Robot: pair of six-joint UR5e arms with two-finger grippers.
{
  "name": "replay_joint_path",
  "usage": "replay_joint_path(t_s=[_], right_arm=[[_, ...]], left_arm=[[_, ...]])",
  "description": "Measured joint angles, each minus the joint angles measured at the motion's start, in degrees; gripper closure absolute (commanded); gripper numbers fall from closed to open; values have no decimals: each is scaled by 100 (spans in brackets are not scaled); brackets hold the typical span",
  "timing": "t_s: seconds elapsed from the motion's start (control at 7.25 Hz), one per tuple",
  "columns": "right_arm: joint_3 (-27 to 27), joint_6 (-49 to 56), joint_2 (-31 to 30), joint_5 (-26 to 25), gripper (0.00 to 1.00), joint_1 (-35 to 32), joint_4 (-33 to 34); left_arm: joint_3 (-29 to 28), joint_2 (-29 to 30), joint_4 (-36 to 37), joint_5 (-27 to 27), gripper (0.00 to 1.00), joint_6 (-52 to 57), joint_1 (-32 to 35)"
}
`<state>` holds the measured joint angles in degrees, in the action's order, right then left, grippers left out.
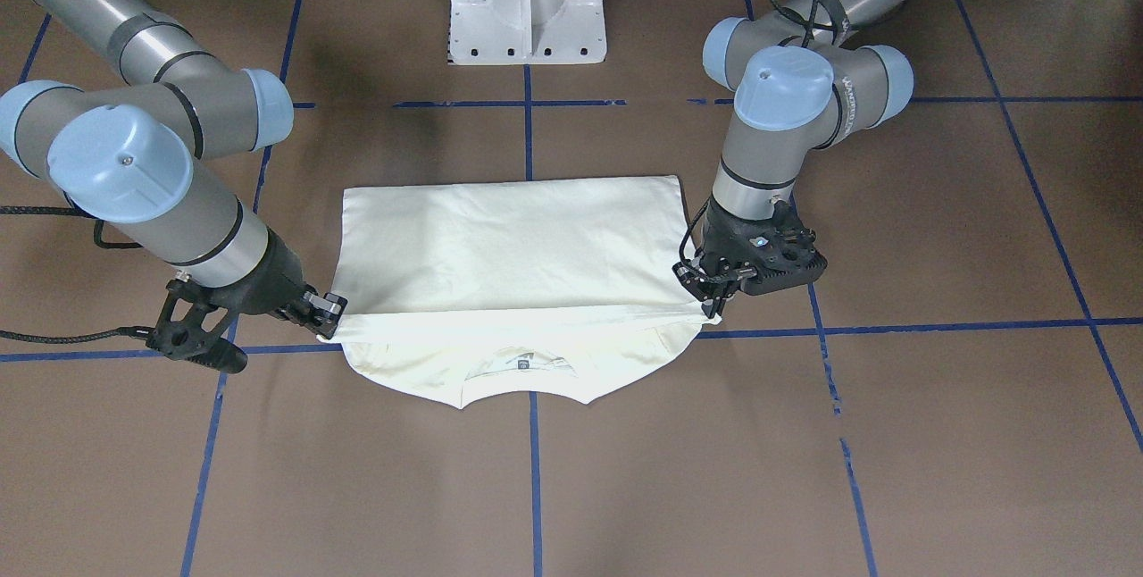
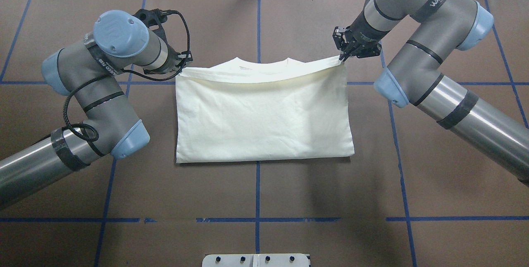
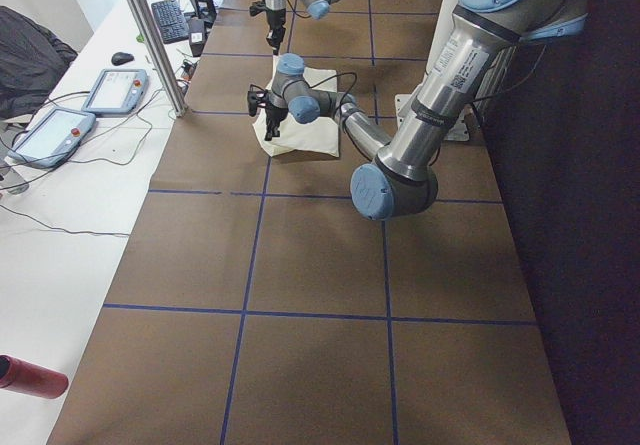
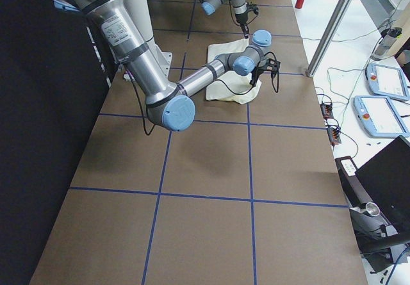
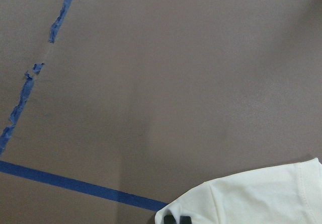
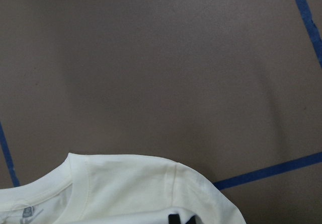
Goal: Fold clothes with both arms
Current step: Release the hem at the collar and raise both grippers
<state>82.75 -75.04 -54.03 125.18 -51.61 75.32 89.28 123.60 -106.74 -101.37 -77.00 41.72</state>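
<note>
The cream-white shirt point(image 2: 264, 114) lies on the brown table, folded over itself with its plain side up. Its collar end point(image 1: 518, 372) sticks out from under the top layer on the side away from the robot. My left gripper point(image 2: 182, 63) is shut on the top layer's far left corner; it also shows in the front-facing view point(image 1: 713, 302). My right gripper point(image 2: 343, 55) is shut on the far right corner point(image 1: 332, 311). Both corners are held just above the table. The wrist views show the shirt's edge point(image 5: 251, 199) and the collar point(image 6: 126, 189). The cat print is hidden.
The white pedestal base point(image 1: 527, 1) stands at the robot's side of the table. Blue tape lines point(image 2: 258, 192) form a grid on the brown cover. A side bench with tablets point(image 3: 50, 130) and a metal post point(image 3: 150, 35) runs along the far edge.
</note>
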Motion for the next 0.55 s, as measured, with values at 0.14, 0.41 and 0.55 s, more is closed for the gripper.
replay_joint_path(t_s=[0.14,0.41,0.55], right_arm=[[-146,6,84,-1,100,5,-2],[-289,22,156,-2,54,10,-7],[-319,28,168,-2,1,13,-8]], left_arm=[[-114,78,-8,12,100,-4,2],[-422,283,-16,22,80,-7,3],[-493,315,-19,26,14,-5,3]])
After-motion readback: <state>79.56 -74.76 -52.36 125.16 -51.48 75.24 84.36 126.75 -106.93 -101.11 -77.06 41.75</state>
